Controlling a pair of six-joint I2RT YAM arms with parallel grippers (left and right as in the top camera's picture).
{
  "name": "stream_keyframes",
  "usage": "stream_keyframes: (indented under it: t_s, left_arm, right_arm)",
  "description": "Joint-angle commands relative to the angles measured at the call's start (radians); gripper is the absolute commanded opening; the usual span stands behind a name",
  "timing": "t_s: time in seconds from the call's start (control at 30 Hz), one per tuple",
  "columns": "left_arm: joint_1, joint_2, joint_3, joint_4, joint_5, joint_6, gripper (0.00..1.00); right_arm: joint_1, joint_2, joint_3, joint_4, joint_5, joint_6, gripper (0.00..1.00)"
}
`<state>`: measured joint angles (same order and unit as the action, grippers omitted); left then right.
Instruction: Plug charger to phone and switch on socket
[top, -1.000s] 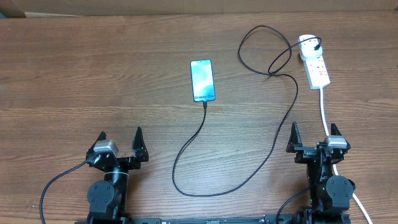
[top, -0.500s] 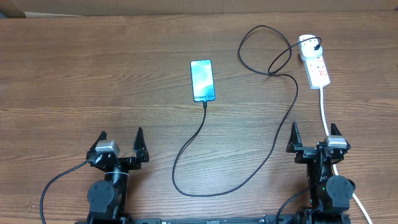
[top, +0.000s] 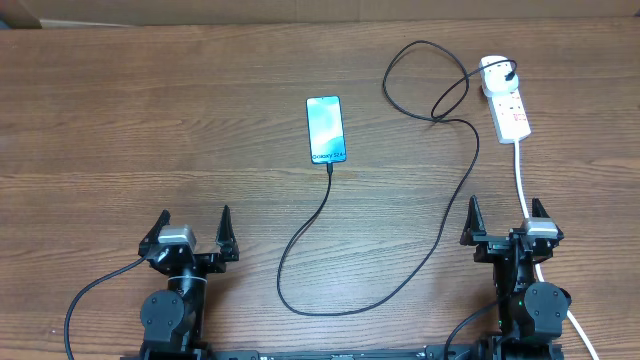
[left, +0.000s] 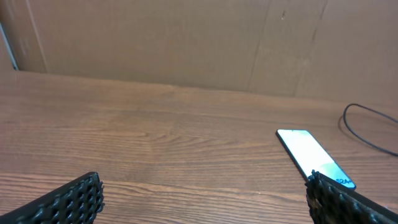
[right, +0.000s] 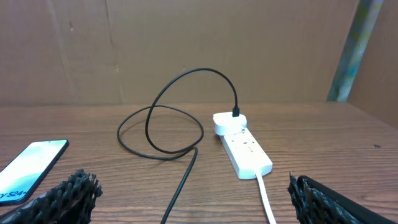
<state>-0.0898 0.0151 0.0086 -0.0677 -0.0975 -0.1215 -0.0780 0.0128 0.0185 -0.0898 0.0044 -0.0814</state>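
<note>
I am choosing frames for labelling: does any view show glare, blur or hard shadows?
Overhead: even light, sharp, no hard shadows. Left wrist: the phone screen is washed out to white. Right wrist: the socket and charger are sharp, with soft shadows only.

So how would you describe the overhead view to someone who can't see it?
On a wooden table lies a lit phone, a black cable looping from its bottom edge to a white socket at far right. At the near edge, the left tool and right tool stand open and empty.
</note>
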Motion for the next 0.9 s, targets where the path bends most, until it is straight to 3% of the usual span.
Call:
stream_keyframes:
  t_s: [0.0, 0.47, 0.87]
  left_arm:
    - [0.006, -0.013, -0.004, 0.005, 0.012, 0.069, 1.00]
    - [0.006, -0.013, -0.004, -0.005, 0.005, 0.153, 1.00]
    - [0.045, -0.013, -0.004, -0.007, 0.028, 0.149, 1.00]
  right_arm:
    - [-0.002, -0.010, -0.011, 0.005, 0.002, 0.006, 1.00]
    - [-0.002, -0.010, -0.011, 0.005, 0.002, 0.006, 1.00]
    - [-0.002, -0.010, -0.011, 0.005, 0.002, 0.006, 1.00]
